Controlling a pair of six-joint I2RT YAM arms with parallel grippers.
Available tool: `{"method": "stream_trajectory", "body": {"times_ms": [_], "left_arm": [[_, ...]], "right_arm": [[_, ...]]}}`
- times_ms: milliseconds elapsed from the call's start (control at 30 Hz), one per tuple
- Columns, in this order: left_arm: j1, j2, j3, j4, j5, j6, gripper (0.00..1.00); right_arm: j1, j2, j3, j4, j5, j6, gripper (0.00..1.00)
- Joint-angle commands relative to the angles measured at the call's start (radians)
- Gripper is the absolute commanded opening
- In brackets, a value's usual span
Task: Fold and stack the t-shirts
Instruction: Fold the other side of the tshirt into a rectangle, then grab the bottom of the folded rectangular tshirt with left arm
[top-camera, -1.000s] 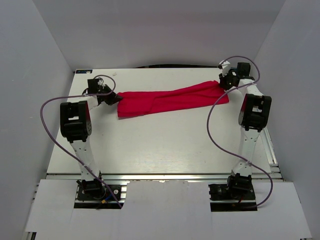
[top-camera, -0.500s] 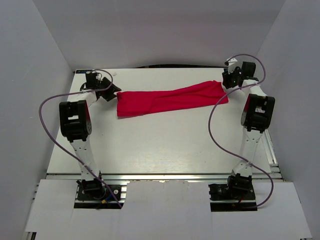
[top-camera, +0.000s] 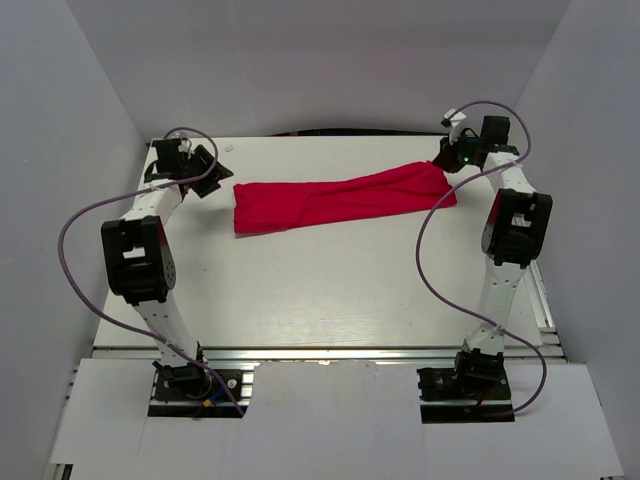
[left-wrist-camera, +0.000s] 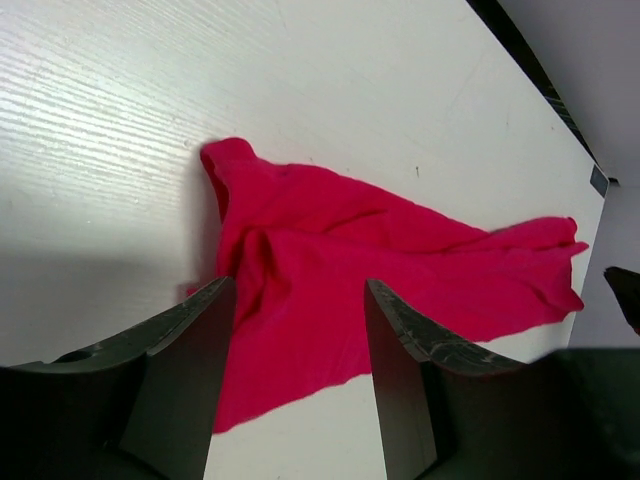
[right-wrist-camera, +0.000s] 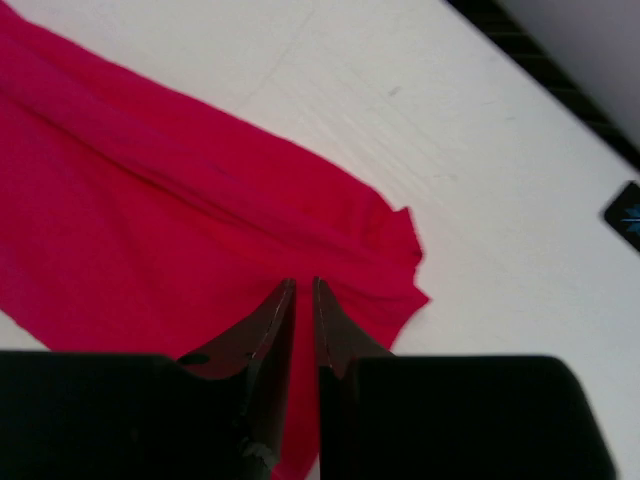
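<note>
Overhead, the t-shirt (top-camera: 340, 200) lies banded across the upper frame, arms stretched toward its ends. Wrist views add: left gripper (left-wrist-camera: 300, 290) spread, empty; right gripper (right-wrist-camera: 303, 285) nearly pinched together, gripping nothing.

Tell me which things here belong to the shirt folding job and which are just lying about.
Part of the job: red t-shirt, left gripper, right gripper.
Just there: table, purple cables.
</note>
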Motion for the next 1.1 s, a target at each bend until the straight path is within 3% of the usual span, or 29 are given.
{"method": "stream_trajectory", "body": {"times_ms": [0,233,300,467,533,567,800,1067], "left_arm": [[0.012,-0.077,-0.074,-0.054,0.072,0.062,0.65],[0.012,-0.06,-0.121,-0.071,0.185,0.099,0.7],[0.012,-0.031,-0.111,-0.093,0.187,0.119,0.75],[0.012,0.012,-0.068,-0.108,0.138,0.154,0.76],[0.011,0.049,-0.048,-0.116,0.138,0.165,0.87],[0.011,0.061,-0.031,-0.119,0.148,0.17,0.98],[-0.006,0.148,0.033,-0.12,0.199,0.185,0.97],[-0.025,0.178,0.017,-0.125,0.207,0.185,0.85]], "right_arm": [[0.013,0.029,0.031,-0.095,-0.052,-0.015,0.18],[0.019,0.028,-0.008,-0.178,-0.014,-0.048,0.15],[0.016,0.007,-0.037,-0.174,-0.005,-0.049,0.14],[0.011,-0.062,-0.095,-0.151,-0.028,-0.031,0.15],[0.013,-0.076,-0.112,-0.152,-0.04,-0.023,0.15],[0.011,-0.089,-0.117,-0.154,-0.044,-0.02,0.15],[0.002,-0.136,-0.173,-0.134,-0.07,0.008,0.16],[-0.012,-0.159,-0.207,-0.112,-0.084,0.032,0.16]]}}
